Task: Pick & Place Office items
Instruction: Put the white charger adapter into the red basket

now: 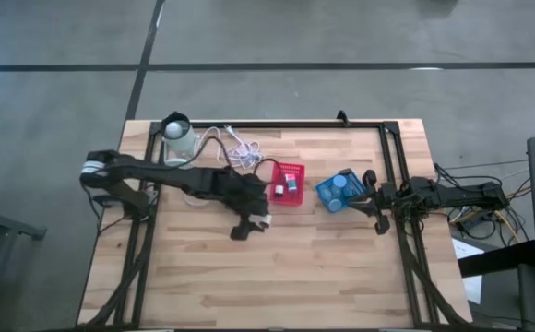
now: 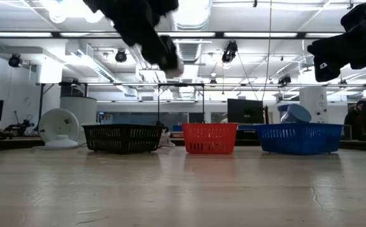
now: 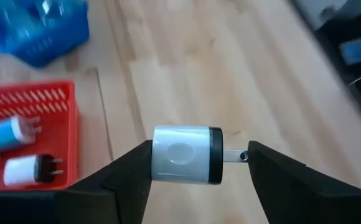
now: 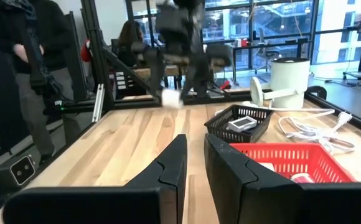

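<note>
Three mesh baskets in a row: black mesh basket (image 2: 122, 138) holding a pale boxed item; red mesh basket (image 1: 289, 183) holding three plug chargers, one blue-and-white, one white-and-black, one pink-and-white; blue mesh basket (image 1: 339, 191) holding pale-blue round pieces. Left gripper (image 3: 196, 165), raised above bare wood just beside the red basket, clamps one white-and-black plug charger (image 3: 187, 155), long axis spanning finger to finger, prongs against one finger. Right gripper (image 4: 194, 165), beside the blue basket, nearly closed, empty

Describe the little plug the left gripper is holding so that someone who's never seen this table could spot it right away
Start at the red basket in the middle of the wooden table. Just in front of it, the left gripper holds a small white plug in the air. Like one of the plugs lying in the basket, it has a black end band.
</note>
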